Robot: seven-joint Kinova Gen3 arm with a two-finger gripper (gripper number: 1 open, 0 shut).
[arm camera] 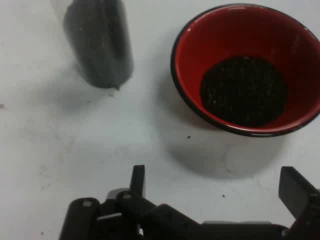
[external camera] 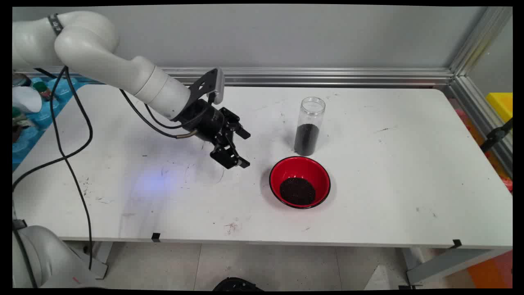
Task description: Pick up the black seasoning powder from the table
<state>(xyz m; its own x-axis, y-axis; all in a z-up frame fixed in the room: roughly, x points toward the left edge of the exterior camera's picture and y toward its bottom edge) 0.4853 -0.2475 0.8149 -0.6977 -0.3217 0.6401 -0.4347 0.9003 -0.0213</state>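
Observation:
My gripper (external camera: 245,149) hangs low over the white table (external camera: 368,196), open and holding nothing, its fingers pointing right. A little to its right stands a red bowl (external camera: 300,181) with a heap of small black grains in its bottom. Behind the bowl stands an upright clear jar (external camera: 309,126), about half full of the same black grains, with no lid. In the hand view the gripper (arm camera: 215,182) shows its two spread fingertips (arm camera: 138,176) at the bottom. The bowl (arm camera: 248,67) lies upper right there and the jar (arm camera: 100,42) upper left, both apart from the fingers.
An aluminium rail (external camera: 327,76) runs along the table's back edge and down its right side. Blue trays with small bottles (external camera: 28,102) sit beyond the left edge. Black cables (external camera: 77,143) hang from the arm over the table's left part. A yellow box (external camera: 501,104) lies off the table at right.

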